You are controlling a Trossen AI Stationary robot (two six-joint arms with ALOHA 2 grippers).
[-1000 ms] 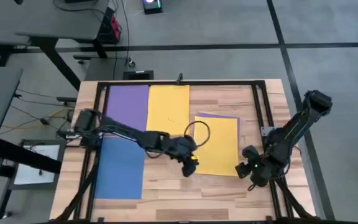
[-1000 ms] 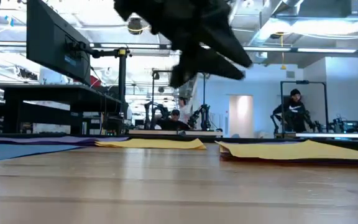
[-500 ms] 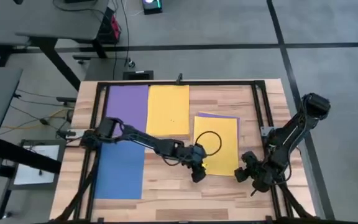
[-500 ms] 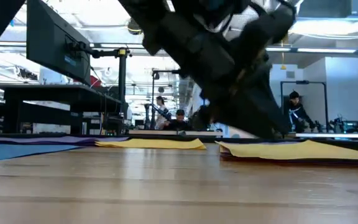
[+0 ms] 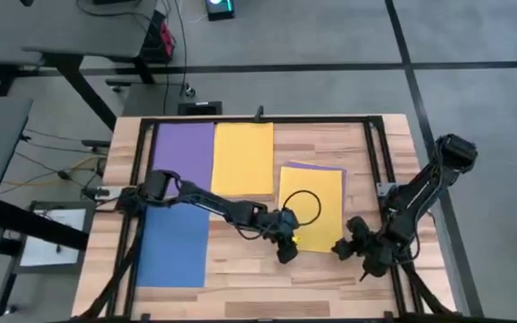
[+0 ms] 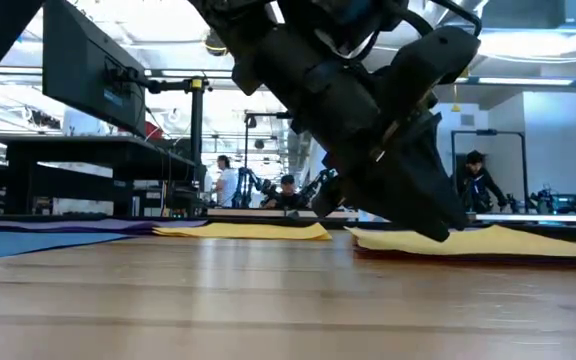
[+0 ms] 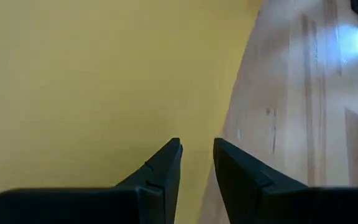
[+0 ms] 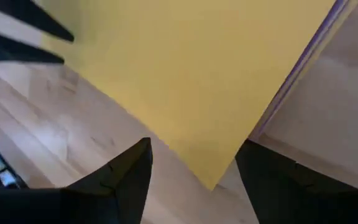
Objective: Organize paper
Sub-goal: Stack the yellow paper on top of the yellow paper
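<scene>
My left claw (image 5: 287, 254) sits low at the 7 o'clock corner of the yellow sheet (image 5: 317, 208), fingers nearly closed with a thin gap, holding nothing. My right claw (image 5: 341, 248) hovers at that sheet's 5 o'clock corner, fingers spread wide and empty. This yellow sheet lies on a purple sheet (image 5: 312, 166), right of the desk's (image 5: 240, 269) middle. At 11 o'clock lie another purple sheet (image 5: 184, 152) and yellow sheet (image 5: 243, 158); a blue sheet (image 5: 174, 244) lies at 8 o'clock.
</scene>
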